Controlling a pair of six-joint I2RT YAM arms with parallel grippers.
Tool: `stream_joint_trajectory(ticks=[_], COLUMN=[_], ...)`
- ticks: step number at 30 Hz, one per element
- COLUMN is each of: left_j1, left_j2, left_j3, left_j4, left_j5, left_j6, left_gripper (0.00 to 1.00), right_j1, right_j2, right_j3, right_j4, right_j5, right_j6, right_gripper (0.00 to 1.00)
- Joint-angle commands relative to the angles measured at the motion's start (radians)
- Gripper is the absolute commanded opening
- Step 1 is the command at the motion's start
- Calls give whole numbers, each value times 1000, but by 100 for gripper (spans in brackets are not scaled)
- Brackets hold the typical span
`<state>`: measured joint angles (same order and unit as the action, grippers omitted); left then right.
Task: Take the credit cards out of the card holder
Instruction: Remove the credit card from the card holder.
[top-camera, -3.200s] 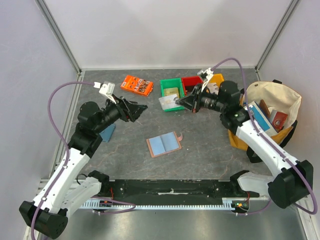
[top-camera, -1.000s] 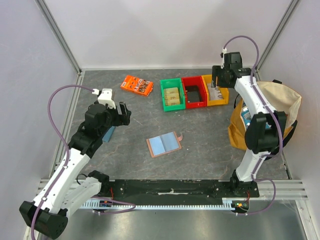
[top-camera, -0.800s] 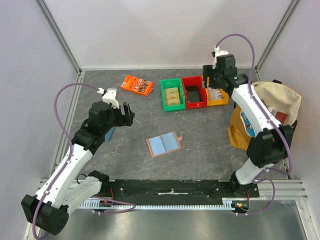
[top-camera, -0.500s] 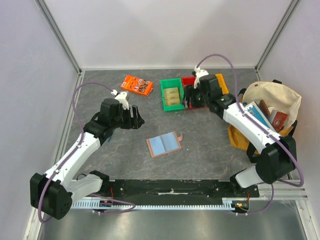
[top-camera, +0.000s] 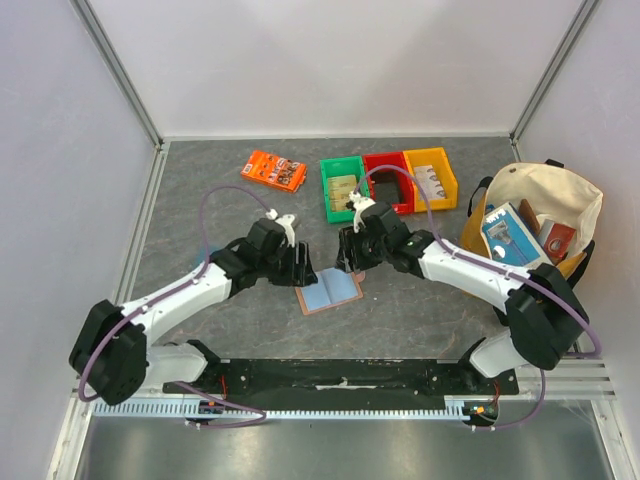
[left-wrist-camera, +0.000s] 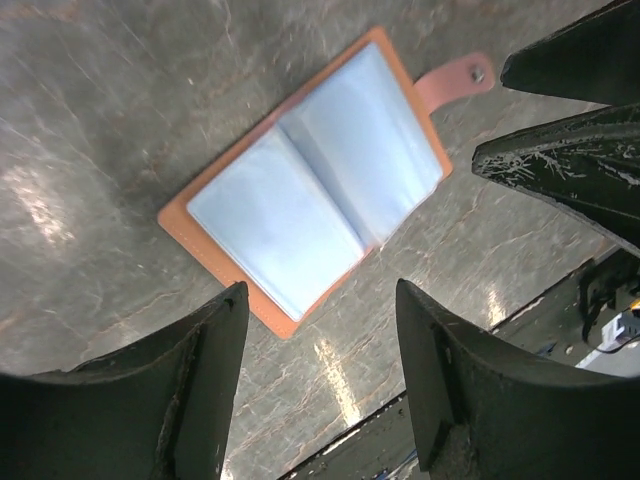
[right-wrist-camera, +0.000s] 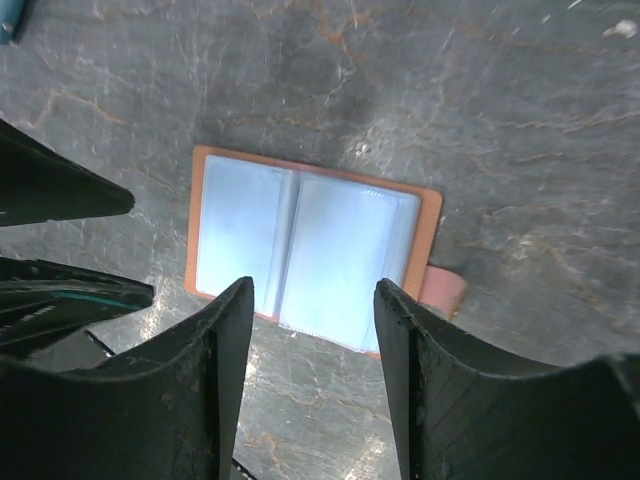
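The card holder (top-camera: 328, 290) lies spread flat at the table's middle, a tan leather cover with pale blue sleeves facing up and a pink snap tab (top-camera: 359, 270) at its right edge. No credit cards can be made out in the sleeves. My left gripper (top-camera: 298, 268) hovers at the holder's left end, open with nothing between its fingers. My right gripper (top-camera: 350, 255) hovers at the holder's upper right corner, also open and holding nothing. The left wrist view has the card holder (left-wrist-camera: 315, 185) just beyond the left gripper (left-wrist-camera: 320, 292). Beyond the right gripper (right-wrist-camera: 315, 287), the right wrist view shows the card holder (right-wrist-camera: 310, 250).
Green (top-camera: 343, 187), red (top-camera: 385, 180) and yellow (top-camera: 430, 178) bins stand in a row at the back. An orange packet (top-camera: 277, 170) lies back left. A cream tote bag (top-camera: 535, 225) with items inside sits at the right.
Both arms came down and now hang over the card holder at the table's middle. The left jaws narrowed somewhat, and the right jaws opened. The holder has not moved.
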<state>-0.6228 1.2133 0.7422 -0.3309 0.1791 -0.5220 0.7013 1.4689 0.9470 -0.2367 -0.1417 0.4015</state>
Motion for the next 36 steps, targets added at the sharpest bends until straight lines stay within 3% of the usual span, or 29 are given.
stream_joint_trajectory(ticks=[1,9,25,36], left_j1=[-43,-51,-57,-58], left_j2=[61,175,268,270], left_j3=[-17,-53,-127,-145], left_j4=[69,90,161,196], left_j5=[-56,-79,-38,-32], left_j6=[-78,-96,-141,-159], left_gripper=[66,49,37,29], right_j1=[29,44,67,108], right_j2=[45,119,185,176], right_j3=[-34,-57,-88,-54], right_j4=[79,88,119,256], right_j5=[42,44,-13,-205], right_j6=[25,20,45,85], right_gripper=[57,49,35,28])
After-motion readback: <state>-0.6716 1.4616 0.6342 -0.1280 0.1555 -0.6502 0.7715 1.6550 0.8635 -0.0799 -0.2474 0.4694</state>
